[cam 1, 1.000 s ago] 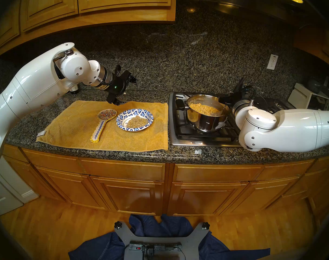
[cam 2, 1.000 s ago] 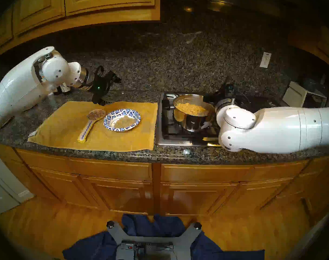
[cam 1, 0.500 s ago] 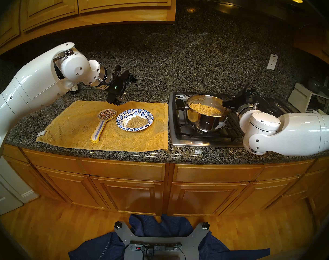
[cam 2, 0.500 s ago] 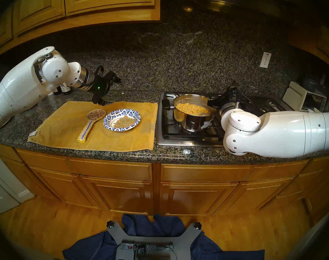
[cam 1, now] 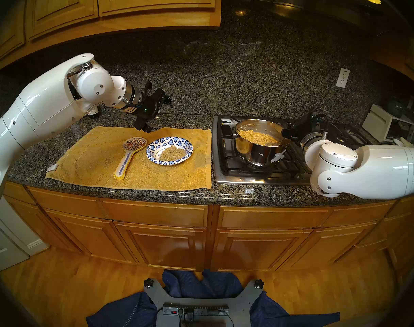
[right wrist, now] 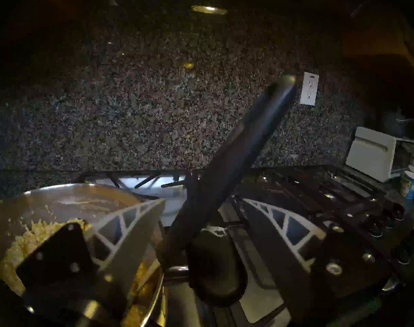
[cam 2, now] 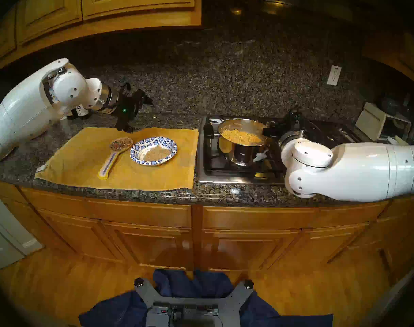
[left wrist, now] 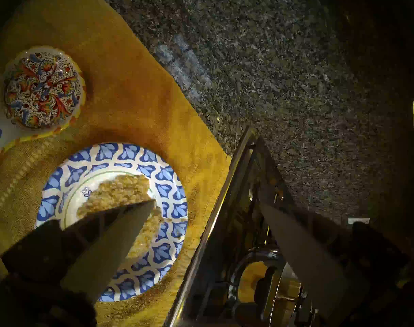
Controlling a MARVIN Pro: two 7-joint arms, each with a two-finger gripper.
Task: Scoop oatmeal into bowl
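Note:
The blue-and-white leaf-rimmed bowl (cam 1: pixel 169 151) sits on a yellow towel (cam 1: pixel 95 159) and holds a heap of oatmeal (cam 1: pixel 172 153). The same bowl (left wrist: pixel 168 189) lies under my left gripper (left wrist: pixel 208 201), which hangs open and empty above the towel's back edge (cam 1: pixel 160 115). A steel pot (cam 1: pixel 260 152) on the stove holds more oatmeal (cam 1: pixel 256 135), and a spoon (cam 1: pixel 272 143) rests in it against the right rim. My right gripper (right wrist: pixel 203 199) stands open at that rim, with the spoon's black handle (right wrist: pixel 236 149) loose between its fingers.
A painted ceramic spoon rest (cam 1: pixel 130 152) lies left of the bowl. The gas stove (cam 1: pixel 227 168) has raised black grates. A white appliance (cam 1: pixel 378 123) stands at the back right, and a dark bottle (cam 1: pixel 94 113) stands behind my left arm. A wall outlet (cam 1: pixel 342 77) is on the backsplash.
My right gripper has opened and let go of the spoon handle, and the right arm has drawn back to the right. The spoon stays in the pot. The left arm has not moved.

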